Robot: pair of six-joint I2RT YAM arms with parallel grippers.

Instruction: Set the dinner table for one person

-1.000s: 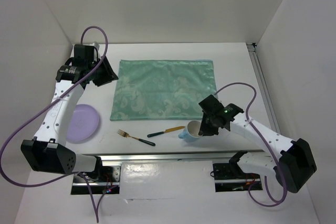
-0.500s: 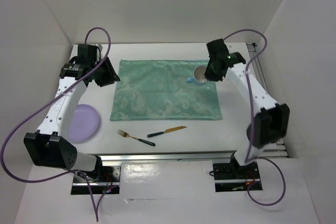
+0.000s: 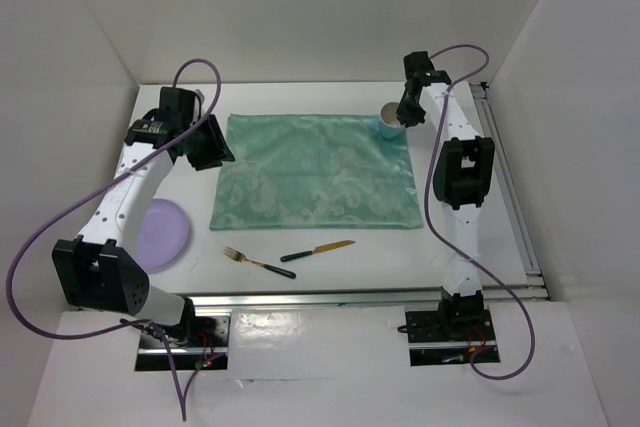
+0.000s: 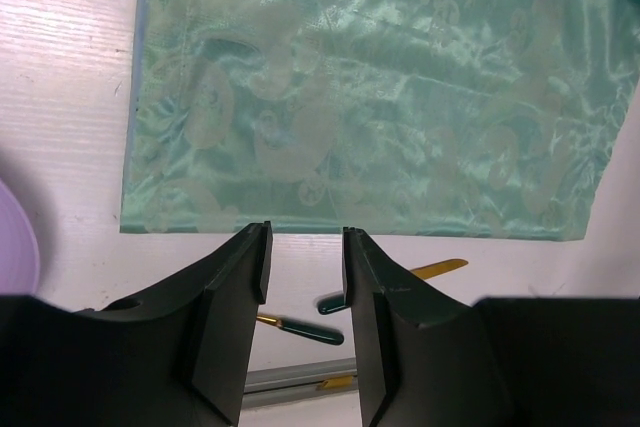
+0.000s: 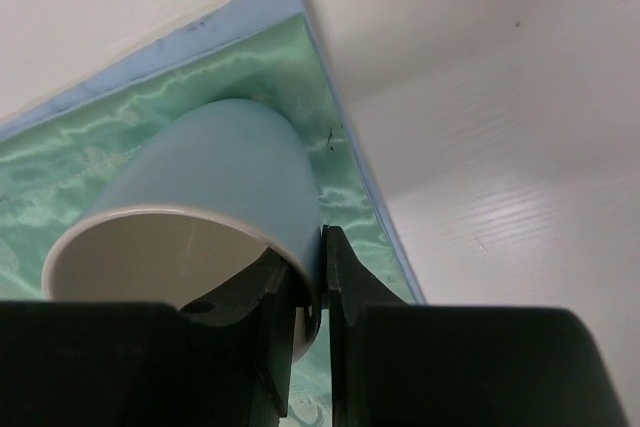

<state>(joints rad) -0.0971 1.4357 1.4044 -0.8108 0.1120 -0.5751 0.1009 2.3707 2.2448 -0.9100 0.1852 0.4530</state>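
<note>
The white dinner table (image 3: 460, 237) carries a teal patterned mat (image 3: 315, 169). My right gripper (image 3: 402, 115) is shut on the rim of a light blue cup (image 3: 389, 120), one finger inside and one outside, at the mat's far right corner; the cup (image 5: 215, 192) fills the right wrist view over the mat corner (image 5: 300, 7). My left gripper (image 3: 212, 147) is open and empty, hovering by the mat's left edge (image 4: 135, 147). A lilac plate (image 3: 160, 233) lies at the left. A fork (image 3: 255, 262) and a gold-bladed knife (image 3: 318, 250) with dark handles lie in front of the mat.
Metal rails run along the table's near edge (image 3: 340, 297) and right side (image 3: 505, 187). White walls enclose the table on the left, back and right. Purple cables loop over both arms.
My right arm has carried the cup from the near front of the table, over the mat, to the mat's far right corner. My left gripper has shifted slightly right.
</note>
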